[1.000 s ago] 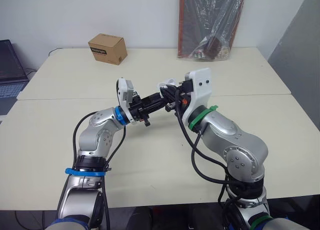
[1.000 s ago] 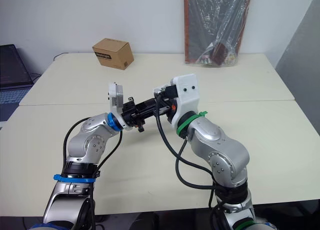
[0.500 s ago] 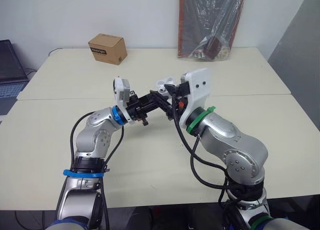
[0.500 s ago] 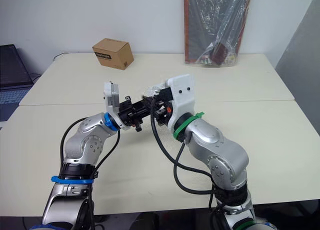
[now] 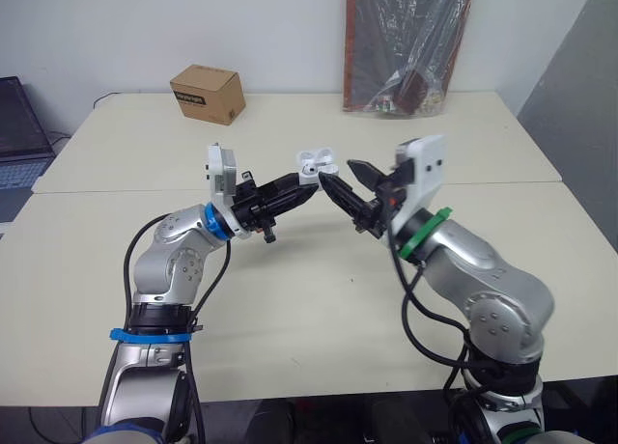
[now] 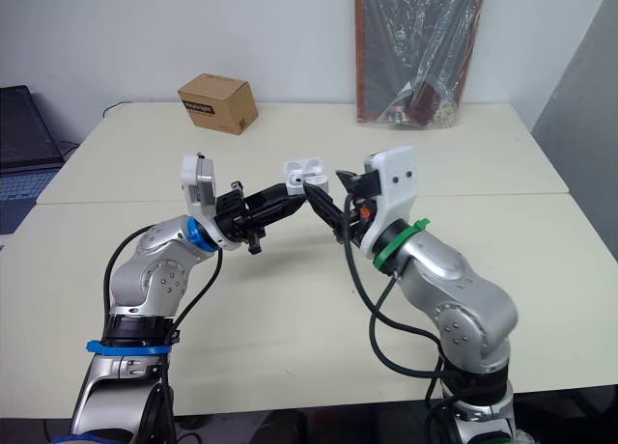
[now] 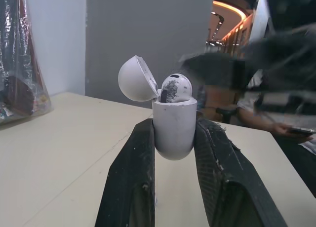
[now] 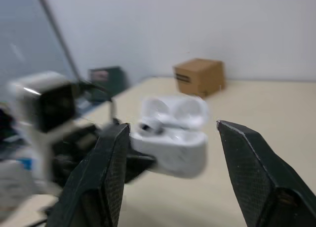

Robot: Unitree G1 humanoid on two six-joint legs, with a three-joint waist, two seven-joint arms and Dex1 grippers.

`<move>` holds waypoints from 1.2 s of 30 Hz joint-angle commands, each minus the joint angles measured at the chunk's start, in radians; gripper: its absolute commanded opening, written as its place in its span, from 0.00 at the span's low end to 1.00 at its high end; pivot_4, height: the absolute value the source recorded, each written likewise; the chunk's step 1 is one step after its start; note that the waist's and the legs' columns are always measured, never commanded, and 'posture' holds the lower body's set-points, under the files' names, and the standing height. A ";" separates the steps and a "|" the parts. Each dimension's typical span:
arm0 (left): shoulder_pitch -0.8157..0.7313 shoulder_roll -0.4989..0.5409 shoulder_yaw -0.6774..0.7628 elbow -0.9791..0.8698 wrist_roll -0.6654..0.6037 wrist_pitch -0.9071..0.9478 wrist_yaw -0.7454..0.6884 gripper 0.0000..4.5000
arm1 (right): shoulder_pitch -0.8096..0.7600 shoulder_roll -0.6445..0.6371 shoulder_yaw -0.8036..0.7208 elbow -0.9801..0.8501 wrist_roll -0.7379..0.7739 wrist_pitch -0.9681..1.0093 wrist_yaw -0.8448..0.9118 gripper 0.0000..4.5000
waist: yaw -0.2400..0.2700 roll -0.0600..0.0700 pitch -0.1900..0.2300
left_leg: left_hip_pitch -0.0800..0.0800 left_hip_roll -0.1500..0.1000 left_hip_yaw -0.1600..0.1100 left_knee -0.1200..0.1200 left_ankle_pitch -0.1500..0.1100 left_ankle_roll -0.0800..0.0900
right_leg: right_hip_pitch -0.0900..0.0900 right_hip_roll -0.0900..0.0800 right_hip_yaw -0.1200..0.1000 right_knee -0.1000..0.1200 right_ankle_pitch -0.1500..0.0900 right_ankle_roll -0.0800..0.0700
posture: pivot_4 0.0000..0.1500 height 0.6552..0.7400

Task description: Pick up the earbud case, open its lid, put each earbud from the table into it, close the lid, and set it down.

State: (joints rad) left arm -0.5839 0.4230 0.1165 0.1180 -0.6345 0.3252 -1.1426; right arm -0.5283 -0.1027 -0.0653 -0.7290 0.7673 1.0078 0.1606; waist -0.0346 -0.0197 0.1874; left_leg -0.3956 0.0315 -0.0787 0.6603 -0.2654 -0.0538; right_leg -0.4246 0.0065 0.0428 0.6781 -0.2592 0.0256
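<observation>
My left gripper (image 5: pixel 307 177) is shut on the white earbud case (image 5: pixel 314 163), holding it in the air above the table's middle. The lid (image 7: pixel 138 79) stands open, and one earbud (image 7: pixel 175 87) sits in the case body (image 7: pixel 174 128) between my left fingers (image 7: pixel 132 177). Just to the right of the case is my right gripper (image 5: pixel 339 173), its fingers spread open and empty, tips pointing at the case. In the right wrist view the case (image 8: pixel 170 144) lies between and beyond the open right fingers (image 8: pixel 106 172).
A cardboard box (image 5: pixel 207 93) stands at the back left of the cream table (image 5: pixel 290 299). A plastic-wrapped board (image 5: pixel 407 43) leans on the wall at the back right. A laptop (image 5: pixel 21 135) sits off the table's left edge.
My right gripper has shifted slightly to the right, still close to the case, and now stands open. The left arm has shifted slightly left, still holding the case.
</observation>
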 commanded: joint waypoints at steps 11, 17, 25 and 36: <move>-0.033 0.161 0.034 0.116 -0.056 0.055 -0.257 0.18 | -0.039 -0.608 0.050 0.181 0.143 0.097 0.220 0.65 | -0.001 0.001 0.000 | 0.002 0.000 0.001 0.000 0.000 0.000 | 0.001 0.000 0.001 0.000 -0.002 0.004 | 1.00 1.00; -0.035 0.198 0.030 0.122 -0.062 0.076 -0.335 0.18 | -0.079 -0.715 0.271 0.327 -0.089 0.021 0.341 0.65 | 0.000 0.000 0.001 | 0.001 0.000 0.002 0.000 0.000 0.000 | 0.000 0.000 0.001 -0.001 -0.003 0.003 | 1.00 1.00; -0.013 0.201 0.033 0.079 -0.059 0.089 -0.338 0.18 | -0.155 -0.651 0.400 0.568 -0.321 -0.136 0.455 0.65 | 0.001 0.000 0.001 | 0.000 0.000 0.002 0.000 0.000 0.000 | 0.000 0.000 0.001 -0.002 -0.003 0.004 | 1.00 1.00; 0.032 0.203 0.050 -0.014 -0.084 0.131 -0.280 0.18 | -0.239 -0.527 0.442 0.879 -0.531 -0.293 0.562 0.65 | 0.001 0.000 0.001 | 0.000 0.000 0.002 0.000 0.000 0.000 | 0.000 0.000 0.001 -0.002 0.000 -0.001 | 1.00 1.00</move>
State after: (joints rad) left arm -0.5499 0.6131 0.1360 0.1481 -0.6885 0.4503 -1.4331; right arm -0.7400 -0.6325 0.3864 0.1422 0.2592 0.7429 0.7025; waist -0.0334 -0.0195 0.1888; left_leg -0.3960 0.0313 -0.0771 0.6604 -0.2655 -0.0538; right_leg -0.4250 0.0065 0.0435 0.6765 -0.2592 0.0247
